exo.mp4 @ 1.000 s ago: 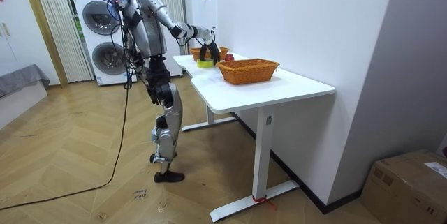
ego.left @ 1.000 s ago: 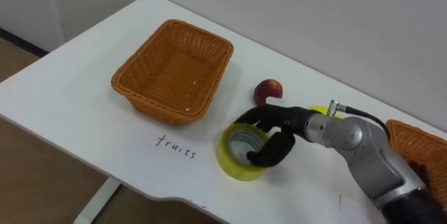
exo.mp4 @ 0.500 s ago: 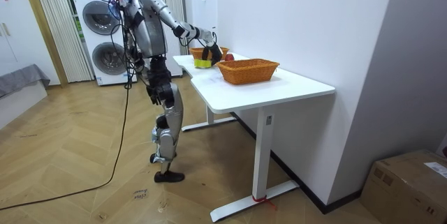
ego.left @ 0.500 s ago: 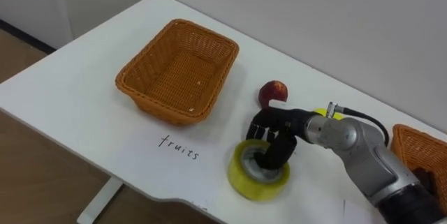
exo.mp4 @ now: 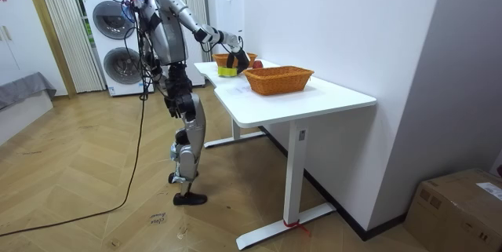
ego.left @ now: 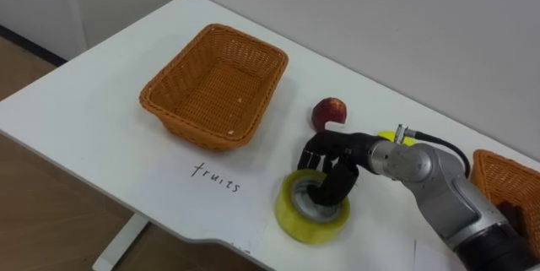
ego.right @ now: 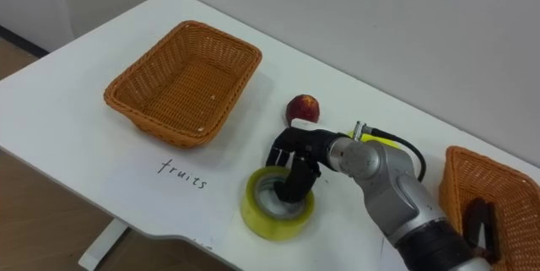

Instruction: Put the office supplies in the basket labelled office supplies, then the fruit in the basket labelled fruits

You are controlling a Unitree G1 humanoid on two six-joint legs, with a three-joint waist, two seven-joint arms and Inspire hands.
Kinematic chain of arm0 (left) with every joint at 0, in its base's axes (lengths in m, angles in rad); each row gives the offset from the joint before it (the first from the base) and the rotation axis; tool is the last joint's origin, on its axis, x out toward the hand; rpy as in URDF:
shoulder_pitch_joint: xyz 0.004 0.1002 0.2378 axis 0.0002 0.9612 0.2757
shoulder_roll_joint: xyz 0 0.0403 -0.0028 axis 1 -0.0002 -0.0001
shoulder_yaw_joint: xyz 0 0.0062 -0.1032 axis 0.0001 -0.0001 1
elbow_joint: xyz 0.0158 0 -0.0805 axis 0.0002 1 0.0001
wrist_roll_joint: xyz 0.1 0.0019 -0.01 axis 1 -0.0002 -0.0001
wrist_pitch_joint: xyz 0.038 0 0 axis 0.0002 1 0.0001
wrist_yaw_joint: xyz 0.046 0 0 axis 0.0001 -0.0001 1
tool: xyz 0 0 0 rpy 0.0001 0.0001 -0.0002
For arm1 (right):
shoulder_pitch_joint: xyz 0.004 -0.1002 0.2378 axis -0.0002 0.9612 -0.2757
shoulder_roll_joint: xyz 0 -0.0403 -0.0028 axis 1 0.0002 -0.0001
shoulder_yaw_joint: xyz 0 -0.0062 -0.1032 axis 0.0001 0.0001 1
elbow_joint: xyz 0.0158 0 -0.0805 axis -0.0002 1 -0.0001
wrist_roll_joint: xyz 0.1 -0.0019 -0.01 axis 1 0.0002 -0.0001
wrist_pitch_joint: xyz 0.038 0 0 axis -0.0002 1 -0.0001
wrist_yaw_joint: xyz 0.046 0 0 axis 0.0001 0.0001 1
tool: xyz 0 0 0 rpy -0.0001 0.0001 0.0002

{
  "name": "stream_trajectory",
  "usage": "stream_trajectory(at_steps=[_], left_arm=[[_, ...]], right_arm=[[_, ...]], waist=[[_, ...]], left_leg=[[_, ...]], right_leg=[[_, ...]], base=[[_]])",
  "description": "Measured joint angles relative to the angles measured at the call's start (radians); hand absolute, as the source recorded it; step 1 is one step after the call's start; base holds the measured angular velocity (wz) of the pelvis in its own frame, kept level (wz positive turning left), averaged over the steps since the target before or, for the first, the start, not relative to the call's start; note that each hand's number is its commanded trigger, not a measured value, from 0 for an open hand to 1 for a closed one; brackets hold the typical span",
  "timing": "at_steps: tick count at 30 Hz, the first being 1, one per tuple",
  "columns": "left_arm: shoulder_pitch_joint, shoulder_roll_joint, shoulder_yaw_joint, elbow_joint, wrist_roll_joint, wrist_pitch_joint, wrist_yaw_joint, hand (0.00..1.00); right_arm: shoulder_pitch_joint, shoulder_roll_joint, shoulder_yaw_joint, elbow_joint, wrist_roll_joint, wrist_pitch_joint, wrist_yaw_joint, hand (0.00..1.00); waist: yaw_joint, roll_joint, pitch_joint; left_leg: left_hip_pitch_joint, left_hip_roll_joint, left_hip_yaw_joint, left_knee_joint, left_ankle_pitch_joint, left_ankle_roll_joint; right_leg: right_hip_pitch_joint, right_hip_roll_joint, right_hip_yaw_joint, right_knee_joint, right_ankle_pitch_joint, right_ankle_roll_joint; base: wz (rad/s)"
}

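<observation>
One table (ego.left: 84, 111): bare to the left and front of basket.
Basket (ego.left: 196, 127): near the back edge.
Tape (ego.left: 291, 218): right-front of basket, by the front edge.
Right hand (ego.left: 333, 165): thumb in tape's hole, gripping its rim.
Apple (ego.left: 329, 112): right of basket.

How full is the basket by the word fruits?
Empty. The basket shows only its bare woven bottom; the apple lies outside on the table.
</observation>
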Motion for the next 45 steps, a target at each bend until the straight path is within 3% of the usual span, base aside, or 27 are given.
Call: stream_trajectory(at_steps=[6, 11, 14, 17, 19, 20, 25, 31, 35, 38, 45], left_arm=[[-0.003, 0.0, -0.002, 0.017, -0.001, -0.005, 0.0, 0.0], [-0.007, -0.002, 0.0, 0.039, -0.004, -0.015, 0.001, 0.0], [-0.005, -0.013, 0.004, 0.041, -0.002, -0.031, 0.001, 0.0], [0.013, -0.034, 0.011, 0.04, -0.002, -0.051, 0.005, 0.0], [0.026, -0.052, 0.033, 0.04, -0.002, -0.065, 0.025, 0.0], [0.03, -0.055, 0.04, 0.042, -0.003, -0.071, 0.03, 0.0], [0.055, -0.056, 0.06, 0.061, -0.029, -0.101, 0.086, 0.0], [0.078, -0.063, 0.079, 0.061, -0.05, -0.135, 0.105, 0.0], [0.096, -0.073, 0.081, 0.056, -0.044, -0.136, 0.11, 0.0], [0.107, -0.084, 0.081, 0.056, -0.044, -0.138, 0.109, 0.0], [0.112, -0.086, 0.123, 0.057, -0.06, -0.141, 0.099, 0.0]], right_arm=[[0.005, 0.0, 0.0, 0.0, 0.004, -0.003, -0.002, 1.0], [0.029, -0.007, -0.005, -0.048, -0.006, -0.014, -0.001, 1.0], [0.089, -0.038, -0.014, -0.148, -0.018, -0.037, 0.005, 1.0], [0.129, -0.056, -0.043, -0.203, -0.018, -0.049, 0.01, 1.0], [0.135, -0.084, -0.09, -0.247, -0.018, -0.066, 0.009, 1.0], [0.137, -0.088, -0.112, -0.257, -0.013, -0.07, 0.007, 1.0], [0.138, -0.088, -0.294, -0.284, 0.091, -0.099, -0.106, 1.0], [0.139, -0.088, -0.419, -0.331, 0.123, -0.144, -0.223, 1.0], [0.145, -0.088, -0.483, -0.353, 0.13, -0.169, -0.295, 1.0], [0.148, -0.088, -0.524, -0.358, 0.13, -0.178, -0.344, 1.0], [0.194, -0.088, -0.584, -0.356, 0.253, -0.183, -0.415, 1.0]], waist=[[-0.002, 0.0, -0.0001], [-0.01, 0.005, -0.0004], [-0.031, 0.017, -0.003], [-0.065, 0.044, -0.0042], [-0.105, 0.056, -0.0073], [-0.112, 0.065, -0.0021], [-0.171, 0.067, -0.0049], [-0.231, 0.074, -0.0093], [-0.256, 0.096, -0.0194], [-0.272, 0.109, -0.0217], [-0.286, 0.106, -0.0136]], left_leg=[[0.004, 0.0, 0.0, 0.002, 0.0, 0.0], [-0.003, 0.0, 0.013, 0.001, 0.0, 0.0], [-0.016, 0.0, 0.019, 0.004, 0.0, 0.001], [-0.001, 0.0, 0.034, 0.004, 0.001, 0.002], [0.0, 0.001, 0.044, 0.001, 0.002, 0.003], [0.0, 0.001, 0.045, 0.001, 0.002, 0.003], [0.014, 0.002, 0.07, -0.005, 0.003, 0.005], [0.019, 0.002, 0.084, -0.008, 0.002, 0.005], [0.023, 0.002, 0.085, -0.015, 0.003, 0.007], [0.037, 0.002, 0.085, -0.019, 0.004, 0.007], [0.053, 0.002, 0.092, -0.016, 0.003, 0.007]], right_leg=[[0.008, 0.0, 0.001, 0.0, 0.0, 0.0], [-0.01, 0.001, 0.033, 0.0, 0.0, 0.0], [-0.019, 0.001, 0.04, 0.001, 0.001, 0.0], [-0.027, 0.001, 0.057, 0.002, 0.002, 0.0], [-0.029, 0.001, 0.072, 0.01, 0.002, 0.0], [-0.03, 0.001, 0.075, 0.013, 0.002, 0.0], [-0.029, 0.001, 0.101, 0.017, 0.001, 0.001], [-0.029, 0.0, 0.106, 0.017, 0.004, 0.003], [-0.029, 0.0, 0.105, 0.018, 0.005, 0.003], [-0.017, 0.001, 0.106, 0.018, 0.005, 0.003], [-0.009, 0.0, 0.112, 0.016, 0.003, 0.004]], base=[[0.0], [-0.07], [-0.08], [-0.15], [-0.16], [-0.15], [-0.13], [-0.06], [0.0], [0.0], [-0.02]])
